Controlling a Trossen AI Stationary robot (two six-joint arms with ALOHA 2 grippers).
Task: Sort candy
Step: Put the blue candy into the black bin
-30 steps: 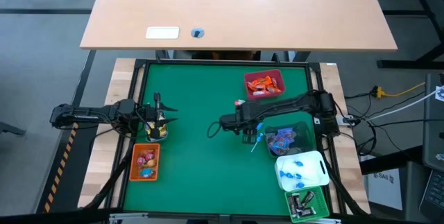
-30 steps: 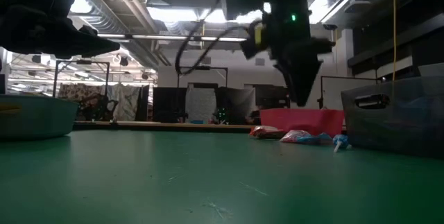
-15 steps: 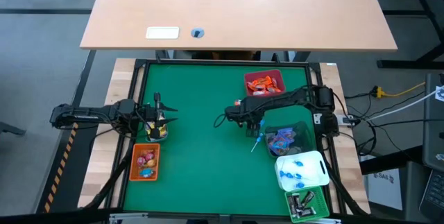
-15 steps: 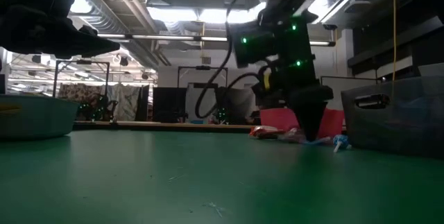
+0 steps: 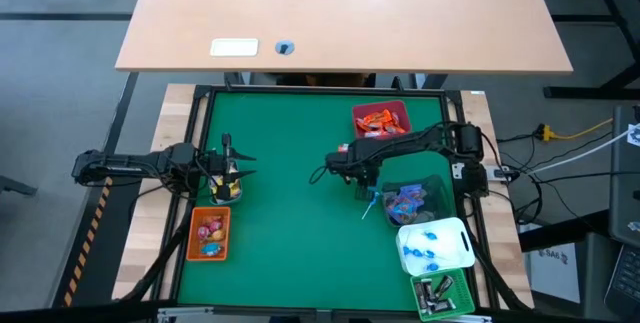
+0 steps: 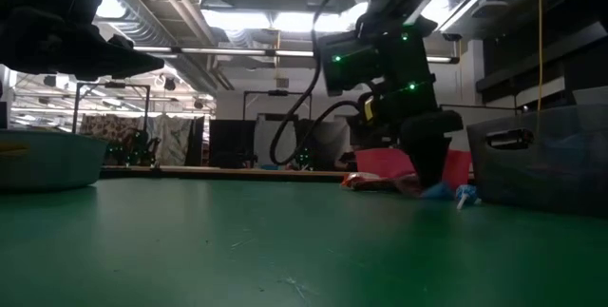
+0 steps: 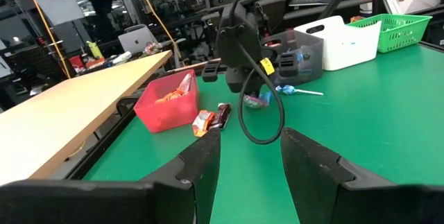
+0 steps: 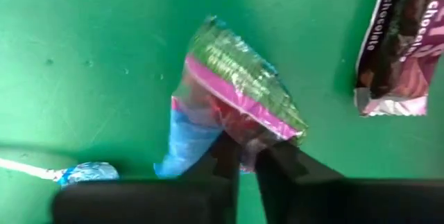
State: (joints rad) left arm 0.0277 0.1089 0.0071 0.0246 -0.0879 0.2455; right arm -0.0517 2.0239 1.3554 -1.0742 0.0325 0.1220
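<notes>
A pink-and-blue wrapped candy (image 8: 229, 92) lies on the green mat, with my right gripper (image 8: 251, 160) down on it and shut, left of the grey bin (image 5: 430, 185). Beside it lie a dark brown chocolate candy (image 8: 395, 44) and a blue lollipop (image 8: 87, 172). In the high view the right gripper (image 5: 365, 185) sits just above the lollipop (image 5: 372, 203). My left gripper (image 7: 250, 161) stands open at the table's left, above a small grey bowl (image 5: 226, 191), with nothing between its fingers. My right gripper pinches the pink-and-blue candy by one end of its wrapper (image 8: 243, 141) between its two fingers. The fingers point down at it from above. The rest of the candy lies flat on the mat.
A red bin (image 5: 380, 121) of orange-red candy stands at the far right. A white bin (image 5: 435, 246) and a green bin (image 5: 440, 295) line the right edge. An orange bin (image 5: 210, 233) stands near left. An orange candy (image 7: 203, 122) lies by the red bin (image 7: 166, 102).
My right gripper has gone a little toward the far edge and down, from above the mat onto the candy beside the grey bin. The left arm has kept still.
</notes>
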